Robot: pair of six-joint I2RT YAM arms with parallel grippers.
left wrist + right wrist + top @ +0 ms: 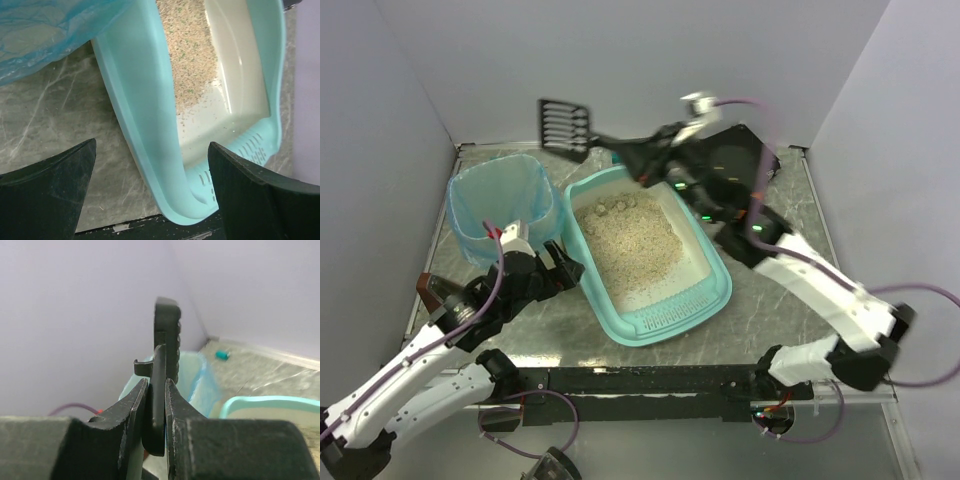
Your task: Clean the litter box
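Litter box (670,318), teal with a cream inner wall, slotted lip and beige litter, sits touching the bin's (470,225) right side. Left wrist: left gripper (152,145) gapes over its rim. Right wrist: right gripper (156,382) clamps the scoop (167,325), bin beyond.

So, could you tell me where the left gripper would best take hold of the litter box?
Probably the near left rim of the litter box, from above and the left. That rim is a broad rolled lip lying between the fingers of the open left gripper, so one finger can drop outside and one inside the wall. Farther back the bin crowds that side.
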